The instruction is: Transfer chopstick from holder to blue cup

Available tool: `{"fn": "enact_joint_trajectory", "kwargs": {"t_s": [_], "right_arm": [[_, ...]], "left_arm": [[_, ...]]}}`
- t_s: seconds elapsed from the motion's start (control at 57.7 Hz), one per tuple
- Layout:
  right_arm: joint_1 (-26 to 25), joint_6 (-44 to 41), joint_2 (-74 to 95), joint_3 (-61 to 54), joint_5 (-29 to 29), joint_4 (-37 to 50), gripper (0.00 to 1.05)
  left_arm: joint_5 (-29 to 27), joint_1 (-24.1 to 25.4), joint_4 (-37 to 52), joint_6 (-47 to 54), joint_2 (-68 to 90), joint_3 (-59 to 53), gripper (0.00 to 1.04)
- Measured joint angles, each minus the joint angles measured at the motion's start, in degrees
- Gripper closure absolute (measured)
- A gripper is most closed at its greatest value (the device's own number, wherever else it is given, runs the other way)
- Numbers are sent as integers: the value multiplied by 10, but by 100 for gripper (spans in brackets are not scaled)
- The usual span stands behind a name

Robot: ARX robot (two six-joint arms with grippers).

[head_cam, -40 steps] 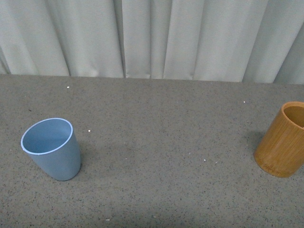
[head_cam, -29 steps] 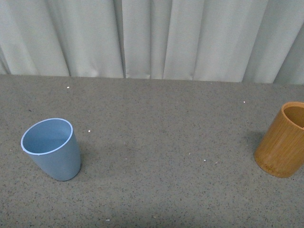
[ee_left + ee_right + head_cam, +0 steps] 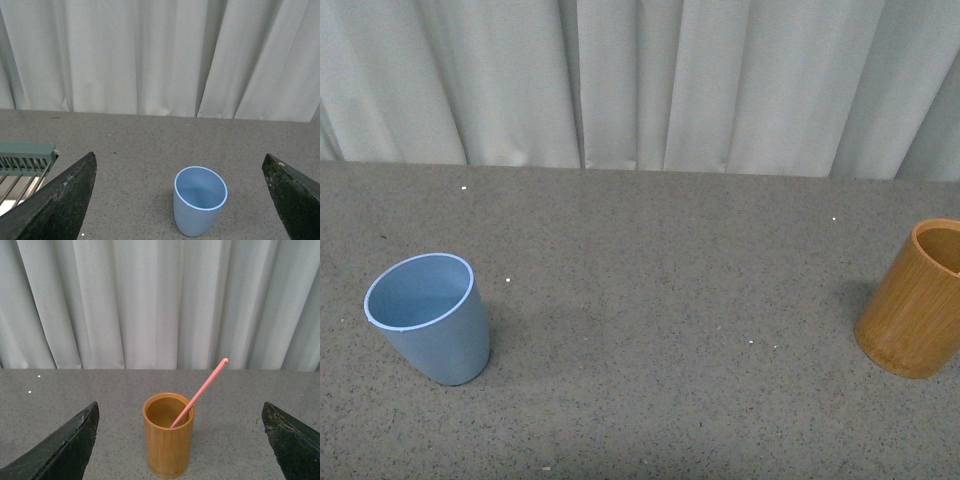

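Pink chopstick (image 3: pixel 200 391) leans in the holder (image 3: pixel 168 445), ahead between the wide, empty jaws of our right gripper (image 3: pixel 179 407); left gripper (image 3: pixel 179 156) gapes empty too. We next advance, pinch.

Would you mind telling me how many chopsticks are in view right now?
1. The chopstick stands slanted in the holder, its upper end sticking out past the rim. The blue cup looks empty; none shows on the table.

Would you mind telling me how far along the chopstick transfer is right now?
Nothing looks done: the chopstick leans in the holder and the blue cup is empty. The right hand, open, faces the holder; the left hand, open, faces the cup. Left: grasping, carrying, dropping it in.
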Motion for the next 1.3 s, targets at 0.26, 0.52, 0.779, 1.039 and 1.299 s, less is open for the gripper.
{"fn": "enact_joint_trajectory", "kwargs": {"t_s": [0.26,0.52,0.779,1.039,1.299], "right_arm": [[0,0,0,0,0,0,10],[0,0,0,0,0,0,10],[0,0,0,0,0,0,10],[0,0,0,0,0,0,10],[0,0,0,0,0,0,10]], "left_arm": [[0,0,0,0,0,0,7],[0,0,0,0,0,0,7],[0,0,0,0,0,0,7],[0,0,0,0,0,0,7],[0,0,0,0,0,0,7]]}}
